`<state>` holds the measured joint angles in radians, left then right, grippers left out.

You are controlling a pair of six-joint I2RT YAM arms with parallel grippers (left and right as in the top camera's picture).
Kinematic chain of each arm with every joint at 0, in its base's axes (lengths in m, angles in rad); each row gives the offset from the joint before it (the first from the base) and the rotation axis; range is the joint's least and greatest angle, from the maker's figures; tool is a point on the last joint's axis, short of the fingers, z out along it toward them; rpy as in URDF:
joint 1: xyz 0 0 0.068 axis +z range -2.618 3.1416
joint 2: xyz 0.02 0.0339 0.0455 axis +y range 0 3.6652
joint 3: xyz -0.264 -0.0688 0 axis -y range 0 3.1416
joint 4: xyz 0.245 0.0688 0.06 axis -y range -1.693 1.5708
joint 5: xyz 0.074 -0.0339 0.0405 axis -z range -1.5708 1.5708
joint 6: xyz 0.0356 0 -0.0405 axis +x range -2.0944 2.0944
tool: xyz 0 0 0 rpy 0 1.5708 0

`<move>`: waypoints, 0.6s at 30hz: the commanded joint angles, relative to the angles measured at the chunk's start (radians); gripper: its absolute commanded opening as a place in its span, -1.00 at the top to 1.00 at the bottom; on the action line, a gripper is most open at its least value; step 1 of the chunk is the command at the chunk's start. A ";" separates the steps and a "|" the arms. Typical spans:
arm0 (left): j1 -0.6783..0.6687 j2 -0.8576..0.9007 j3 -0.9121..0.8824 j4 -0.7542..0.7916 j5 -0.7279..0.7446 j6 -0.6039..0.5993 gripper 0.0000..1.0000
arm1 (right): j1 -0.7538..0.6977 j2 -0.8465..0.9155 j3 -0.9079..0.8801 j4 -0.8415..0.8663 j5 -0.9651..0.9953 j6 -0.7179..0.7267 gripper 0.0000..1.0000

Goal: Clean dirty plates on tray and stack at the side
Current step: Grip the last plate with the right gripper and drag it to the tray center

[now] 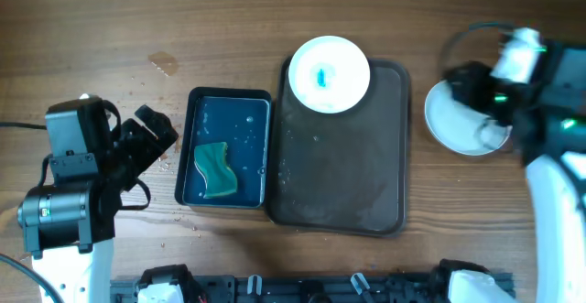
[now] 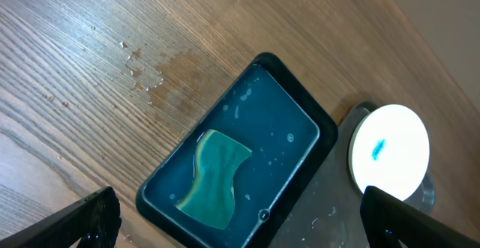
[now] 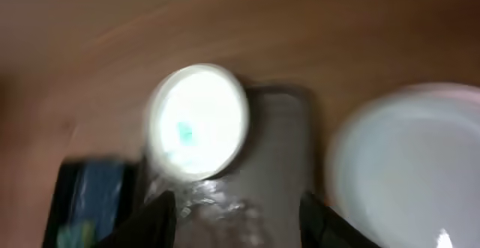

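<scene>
At the left edge of the wooden table (image 1: 92, 19), the left gripper (image 1: 159, 127) hangs just left of the basin with its fingers (image 2: 94, 219) spread wide and nothing between them. Up-table from it a small wet patch (image 1: 163, 62) shows on the wood, and a few droplets lie near the arm. Next comes the dark blue-black basin (image 1: 186, 156), a rectangle holding shallow water, with a green sponge (image 1: 216, 168) lying flat in its near half. The basin's right side touches the left rim of the tray (image 1: 339, 175). The tray is large, dark brown and wet in places, and most of its floor is bare. One white plate (image 1: 329, 74) sits on the tray's far left corner, overhanging the far rim a little, with a blue smear (image 1: 322, 77) at its centre. To the right of the tray, on the table and apart from the tray's rim, lies an unmarked white plate (image 1: 453, 124). The pictures do not show whether another plate lies under it. The right gripper (image 3: 238, 222) hovers over that plate's far edge. In the blurred wrist view its two fingers (image 3: 154, 219) stand apart and hold nothing.
</scene>
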<state>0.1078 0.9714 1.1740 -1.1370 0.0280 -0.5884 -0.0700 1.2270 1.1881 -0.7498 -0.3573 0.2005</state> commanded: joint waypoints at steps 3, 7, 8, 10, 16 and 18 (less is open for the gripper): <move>0.007 0.000 0.016 0.002 -0.003 0.008 -1.00 | 0.309 0.184 -0.002 0.104 0.272 -0.085 -0.16; 0.007 0.000 0.016 0.002 -0.003 0.008 -1.00 | 0.295 0.477 0.052 0.266 0.274 -0.065 -0.33; 0.007 0.000 0.016 0.002 -0.003 0.009 -1.00 | 0.285 0.557 0.081 0.279 0.254 -0.067 -0.33; 0.007 0.000 0.016 0.002 -0.003 0.009 -1.00 | 0.274 0.692 0.135 0.292 0.253 -0.058 -0.33; 0.007 0.000 0.016 0.002 -0.003 0.008 -1.00 | 0.256 0.841 0.159 0.336 0.241 0.012 0.92; 0.007 0.000 0.016 0.002 -0.003 0.009 -1.00 | 0.255 0.814 0.159 0.320 0.229 0.013 0.92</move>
<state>0.1078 0.9714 1.1740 -1.1370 0.0280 -0.5884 0.1864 2.0499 1.3334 -0.4103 -0.1120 0.1841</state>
